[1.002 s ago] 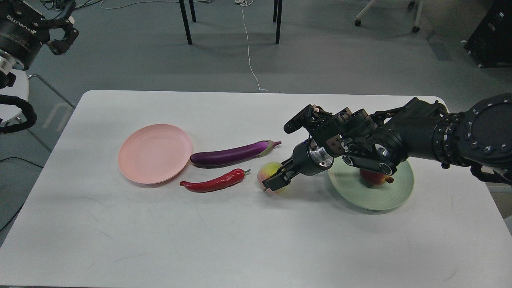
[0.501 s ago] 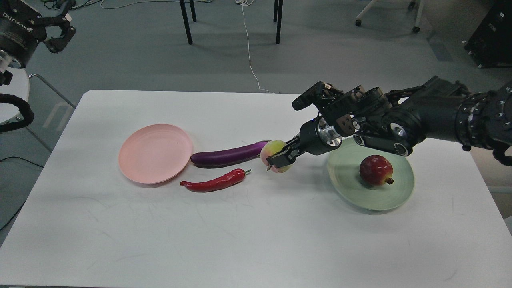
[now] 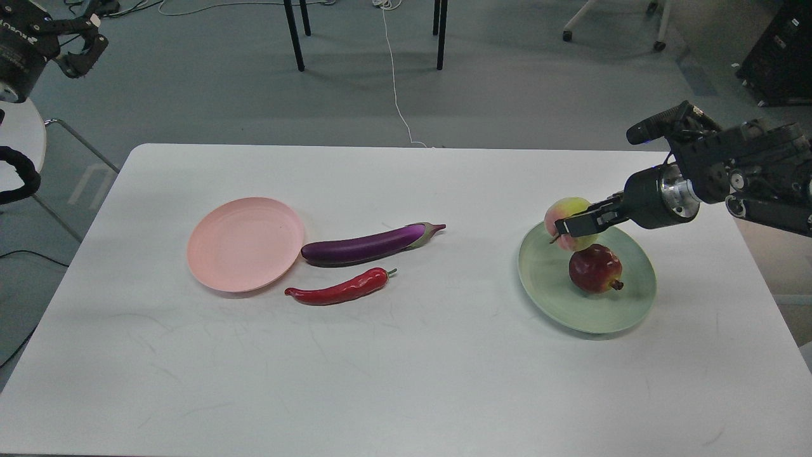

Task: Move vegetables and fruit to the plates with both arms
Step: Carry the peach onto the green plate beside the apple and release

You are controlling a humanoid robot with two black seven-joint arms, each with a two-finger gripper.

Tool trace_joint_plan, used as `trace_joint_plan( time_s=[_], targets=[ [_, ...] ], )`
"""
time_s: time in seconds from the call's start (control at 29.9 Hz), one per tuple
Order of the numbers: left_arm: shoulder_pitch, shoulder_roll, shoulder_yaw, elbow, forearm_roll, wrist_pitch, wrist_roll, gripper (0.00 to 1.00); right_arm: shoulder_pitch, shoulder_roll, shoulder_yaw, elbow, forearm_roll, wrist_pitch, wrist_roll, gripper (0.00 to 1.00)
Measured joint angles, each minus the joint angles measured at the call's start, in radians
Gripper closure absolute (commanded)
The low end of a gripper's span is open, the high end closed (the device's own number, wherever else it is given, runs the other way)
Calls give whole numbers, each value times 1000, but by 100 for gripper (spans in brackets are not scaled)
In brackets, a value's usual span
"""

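Observation:
My right gripper [image 3: 571, 225] is shut on the yellow-green peach [image 3: 569, 211] and holds it in the air over the back left part of the pale green plate [image 3: 545, 289]. The dark red pomegranate [image 3: 594, 269] lies on that plate, just below the peach. The purple eggplant [image 3: 365, 245] and the red chili pepper [image 3: 339, 289] lie on the table beside the pale pink plate [image 3: 244, 244], which holds nothing. My left gripper [image 3: 79, 44] is open, high at the far left, off the table.
The white table [image 3: 406, 381] has its back edge near the top third of the view. Chair legs [image 3: 295, 32] and a white cable [image 3: 396, 89] are on the floor behind it. A white chair stands at the left.
My right gripper lifted the peach off the table next to the eggplant and carried it right, over the green plate. My left gripper drifted slightly up and left.

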State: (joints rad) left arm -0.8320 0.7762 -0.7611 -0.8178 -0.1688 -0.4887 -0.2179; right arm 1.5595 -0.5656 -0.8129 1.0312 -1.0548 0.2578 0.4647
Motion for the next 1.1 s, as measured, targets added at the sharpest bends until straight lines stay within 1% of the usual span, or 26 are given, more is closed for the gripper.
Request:
trace_joint_plan(
  time_s=[0.2, 0.27, 0.3, 0.37, 0.47, 0.67, 0.97, 1.07, 1.1],
  targets=[
    [0, -3, 0, 0, 0, 0, 0, 2, -47, -4, 7, -16, -1, -23, 0, 42],
    [0, -3, 0, 0, 0, 0, 0, 2, -57, 1, 9, -18, 0, -33, 0, 40],
    [0, -4, 0, 0, 0, 0, 0, 2, -59, 2, 10, -20, 0, -34, 0, 38],
    [-1, -4, 1, 0, 0, 0, 0, 2, -66, 5, 13, -26, 1, -37, 0, 28],
    [-1, -7, 1, 0, 0, 0, 0, 2, -79, 8, 15, -34, 2, -38, -2, 18],
    [0, -10, 2, 0, 0, 0, 0, 2, -91, 7, 44, -34, 3, -40, -7, 7],
    [1, -11, 3, -2, 1, 0, 6, 2, -92, -7, 117, -27, 12, -40, -8, 5],
    [0, -6, 5, -29, 4, 0, 8, 2, -88, -17, 185, -32, 20, -41, -8, 4],
    [0, -2, 5, -43, 13, 0, 8, 2, -88, -31, 237, -35, 22, -41, -8, 3]
  ],
)
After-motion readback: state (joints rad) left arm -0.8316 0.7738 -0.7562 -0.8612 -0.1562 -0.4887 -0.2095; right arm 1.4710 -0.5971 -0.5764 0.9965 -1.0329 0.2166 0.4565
